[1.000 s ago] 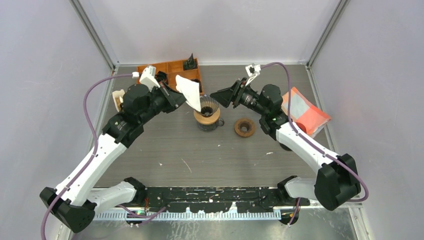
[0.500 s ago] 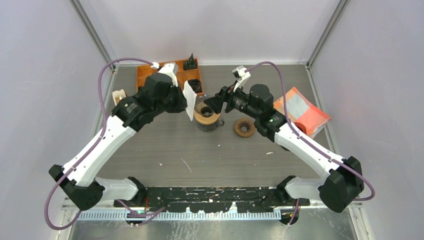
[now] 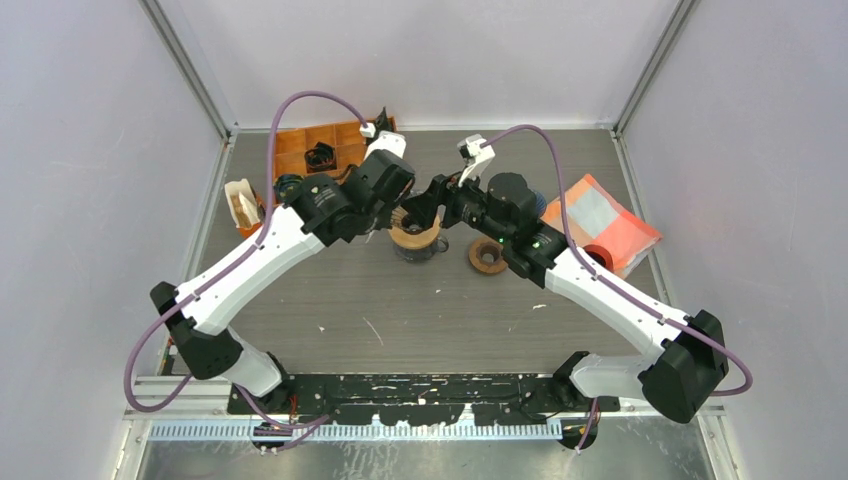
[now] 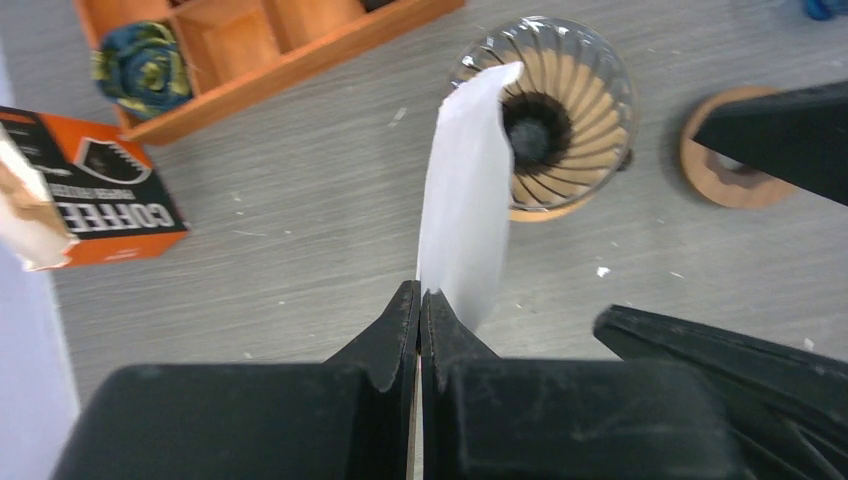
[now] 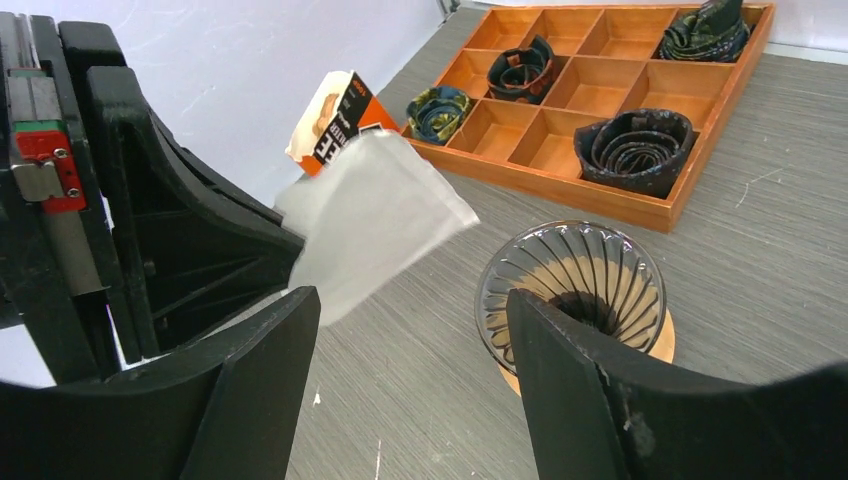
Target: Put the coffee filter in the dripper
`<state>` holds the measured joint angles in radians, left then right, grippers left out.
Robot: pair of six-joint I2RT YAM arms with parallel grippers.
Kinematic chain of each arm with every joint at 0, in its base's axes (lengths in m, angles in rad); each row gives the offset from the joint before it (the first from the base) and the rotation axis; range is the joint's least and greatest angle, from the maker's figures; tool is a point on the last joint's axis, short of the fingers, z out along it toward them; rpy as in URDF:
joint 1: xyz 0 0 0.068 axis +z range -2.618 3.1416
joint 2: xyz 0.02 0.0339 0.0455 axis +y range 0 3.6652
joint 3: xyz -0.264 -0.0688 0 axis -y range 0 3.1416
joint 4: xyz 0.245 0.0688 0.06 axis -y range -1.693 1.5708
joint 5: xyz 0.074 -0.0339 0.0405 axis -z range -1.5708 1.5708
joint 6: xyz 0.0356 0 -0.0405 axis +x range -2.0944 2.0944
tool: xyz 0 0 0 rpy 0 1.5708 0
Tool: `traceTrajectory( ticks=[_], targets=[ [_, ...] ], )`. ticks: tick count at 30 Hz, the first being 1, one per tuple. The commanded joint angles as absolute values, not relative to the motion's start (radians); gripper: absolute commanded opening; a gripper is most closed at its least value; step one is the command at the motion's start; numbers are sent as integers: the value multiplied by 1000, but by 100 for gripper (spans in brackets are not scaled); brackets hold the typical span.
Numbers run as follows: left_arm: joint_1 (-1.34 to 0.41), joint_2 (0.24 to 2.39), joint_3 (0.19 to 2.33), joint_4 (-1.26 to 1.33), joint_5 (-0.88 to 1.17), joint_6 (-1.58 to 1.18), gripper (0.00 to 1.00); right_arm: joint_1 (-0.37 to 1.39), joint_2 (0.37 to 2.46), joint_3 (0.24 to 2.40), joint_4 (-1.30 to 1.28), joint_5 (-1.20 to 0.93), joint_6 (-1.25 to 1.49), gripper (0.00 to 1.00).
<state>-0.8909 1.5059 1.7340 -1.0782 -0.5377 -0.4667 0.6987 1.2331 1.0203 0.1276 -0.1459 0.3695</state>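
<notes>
My left gripper (image 4: pixel 419 295) is shut on the lower edge of a white paper coffee filter (image 4: pixel 465 190). The filter stands edge-on, and its upper tip reaches the left rim of the dripper (image 4: pixel 585 100), a ribbed glass cone on a wooden collar. In the right wrist view the filter (image 5: pixel 370 220) hangs left of the dripper (image 5: pixel 580 280), apart from it. My right gripper (image 5: pixel 410 300) is open and empty, close over the dripper (image 3: pixel 412 232), facing the left gripper (image 5: pixel 200 250). In the top view the arms hide the filter.
An orange wooden compartment tray (image 5: pixel 560 190) with rolled dark items stands behind the dripper. An orange and black coffee filter box (image 4: pixel 90 200) sits at the left. A wooden ring (image 3: pixel 489 254) lies right of the dripper. A red pouch (image 3: pixel 610 220) lies at the far right.
My left gripper has moved down a little and turned the filter edge-on at the left of the dripper. My right gripper has moved left, closer over the dripper.
</notes>
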Motion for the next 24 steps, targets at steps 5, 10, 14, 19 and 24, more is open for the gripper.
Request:
traceTrajectory(
  ticks=[5,10,14,19,24],
  targets=[
    [-928,1585,1876,-1183,-721,-476,0,709,1244,1040,194,-86,473,75],
    [-938,1601,1888,-1176,-716,-479,0,716,1264,1048,223,-93,501,75],
    [-947,1617,1903,-1179,-715,-479,0,718,1284,1051,245,-94,542,75],
    [-955,1637,1921,-1190,-729,-475,0,720,1309,1057,290,-132,589,75],
    [-956,1644,1927,-1204,-752,-476,0,721,1322,1064,303,-146,616,75]
  ],
)
